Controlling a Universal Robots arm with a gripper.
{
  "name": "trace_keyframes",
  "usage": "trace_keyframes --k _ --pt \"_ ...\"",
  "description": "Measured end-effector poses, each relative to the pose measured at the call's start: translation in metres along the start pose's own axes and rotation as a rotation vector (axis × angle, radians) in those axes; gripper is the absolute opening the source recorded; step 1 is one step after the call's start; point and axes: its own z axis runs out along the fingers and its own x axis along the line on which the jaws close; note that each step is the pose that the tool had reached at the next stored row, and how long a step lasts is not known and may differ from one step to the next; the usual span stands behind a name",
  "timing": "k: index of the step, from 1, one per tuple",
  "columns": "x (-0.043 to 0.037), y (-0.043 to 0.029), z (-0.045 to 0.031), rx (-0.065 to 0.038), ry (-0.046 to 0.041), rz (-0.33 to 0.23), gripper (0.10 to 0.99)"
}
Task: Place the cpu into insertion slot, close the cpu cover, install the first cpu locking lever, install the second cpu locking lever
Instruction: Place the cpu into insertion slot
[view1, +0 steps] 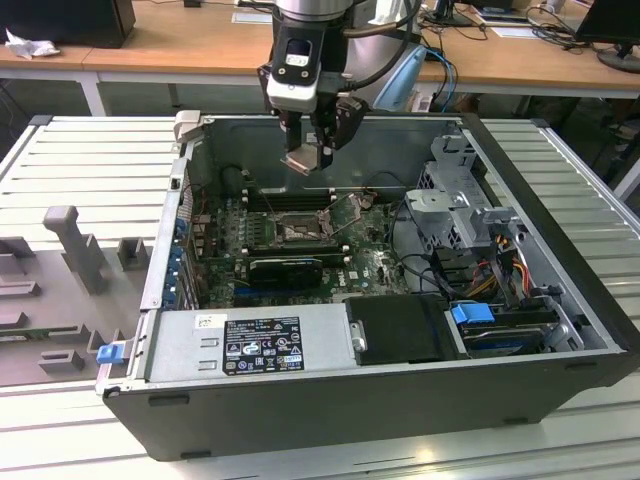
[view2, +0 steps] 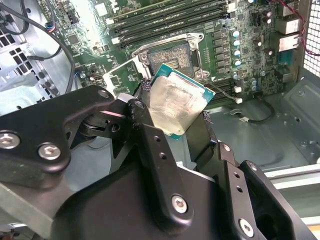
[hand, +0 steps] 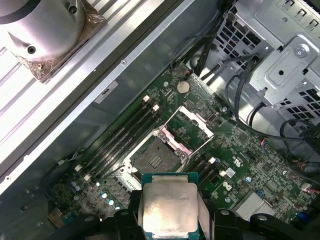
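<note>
While poised upper centre of exterior view, hand (view1: 310, 155) clenched on cpu (hand: 169, 212) by opposite edges, above open insertion slot (hand: 155, 159). Likely light, stiff, slippery, fragile underneath; edges only, no squeezing.

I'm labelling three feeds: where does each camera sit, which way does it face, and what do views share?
Exterior view: off the arm, raised beside the open computer case, looking down into it; the claw shows, holding the cpu.
First wrist view: on the wrist, facing straight down past the cpu at the insertion slot and open cpu cover; claw fingers show.
Second wrist view: on the wrist, looking obliquely along the claw's black links.
Shared: all see the held cpu.
</note>
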Motion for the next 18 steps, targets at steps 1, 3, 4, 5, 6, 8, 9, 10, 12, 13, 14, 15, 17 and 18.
trace_keyframes --k 1,3,4,5,6,8,9,10,12,13,14,15,17,18 --pt "0.0000 0.0000 0.0001 0.000 -0.0001 0.003 0.529" --pt "0.0000 0.0000 0.0003 0.000 -0.0008 0.011 0.529" --pt "0.0000 0.0000 0.0003 0.000 -0.0010 0.013 0.529" --pt "0.0000 0.0000 0.0003 0.000 -0.0013 0.016 0.529" --pt "0.0000 0.0000 0.0004 0.000 -0.0016 0.020 0.529" --pt "0.0000 0.0000 0.0004 -0.001 -0.0023 0.029 0.529" --pt "0.0000 0.0000 0.0005 -0.001 -0.0025 0.032 0.529" --pt "0.0000 0.0000 0.0004 -0.001 -0.0029 0.036 0.529" --pt "0.0000 0.0000 0.0005 -0.001 -0.0035 0.045 0.529" --pt "0.0000 -0.0001 0.0005 -0.001 -0.0038 0.048 0.529" --pt "0.0000 -0.0001 0.0006 -0.001 -0.0041 0.052 0.529" --pt "0.0000 -0.0001 0.0006 -0.001 -0.0043 0.055 0.529" --pt "0.0000 -0.0001 0.0006 -0.001 -0.0051 0.064 0.529" --pt "0.0000 0.0000 0.0007 -0.001 -0.0054 0.068 0.529"
